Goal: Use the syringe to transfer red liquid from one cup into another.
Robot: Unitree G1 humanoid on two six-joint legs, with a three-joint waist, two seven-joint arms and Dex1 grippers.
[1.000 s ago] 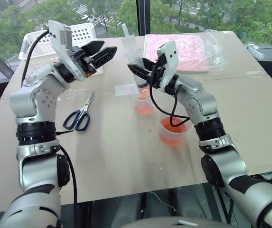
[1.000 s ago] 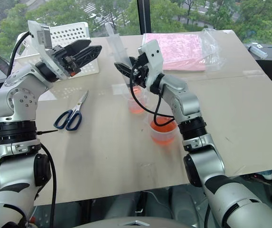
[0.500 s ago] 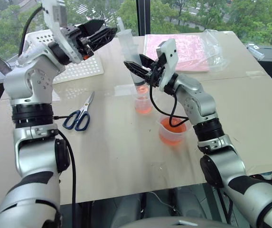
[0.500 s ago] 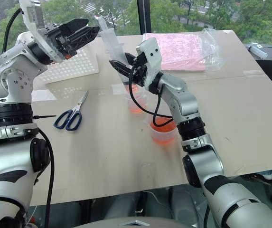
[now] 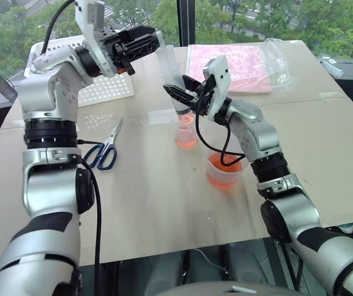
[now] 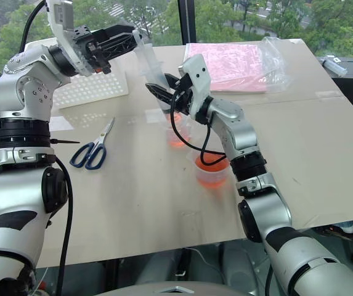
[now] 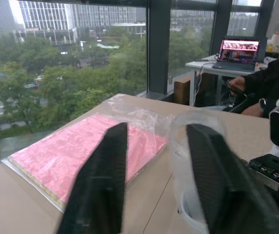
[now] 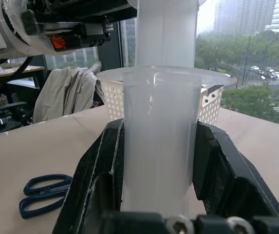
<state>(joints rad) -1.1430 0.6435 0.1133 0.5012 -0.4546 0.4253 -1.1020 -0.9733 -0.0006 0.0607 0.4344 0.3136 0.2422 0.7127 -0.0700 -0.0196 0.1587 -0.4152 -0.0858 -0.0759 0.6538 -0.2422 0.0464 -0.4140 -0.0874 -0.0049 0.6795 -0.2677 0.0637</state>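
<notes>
Syringe (image 5: 175,83) stands upright over the small cup (image 5: 186,132), tip down in red liquid (image 5: 186,140). Right gripper (image 5: 185,95) fingers are clamped on its barrel. Left gripper (image 5: 146,42) is at the plunger top; fingers (image 7: 205,165) are narrowly parted, one against it, the grip not closed. Beaker (image 5: 224,169) sits just nearer than the cup. Scissors (image 5: 103,149) lie left of the cup, basket (image 5: 105,86) beyond them. Bench (image 5: 164,203) is bare from the beaker to the near edge. Left wrist view adds a pink bag (image 7: 76,151), a laptop (image 7: 239,51) and a person's arm (image 7: 256,92).

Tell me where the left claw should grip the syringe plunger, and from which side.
Grip the plunger near its top, where it rises clear of the syringe barrel that the right claw holds nearly upright. Come level from the robot's left, where the left claw faces it.
</notes>
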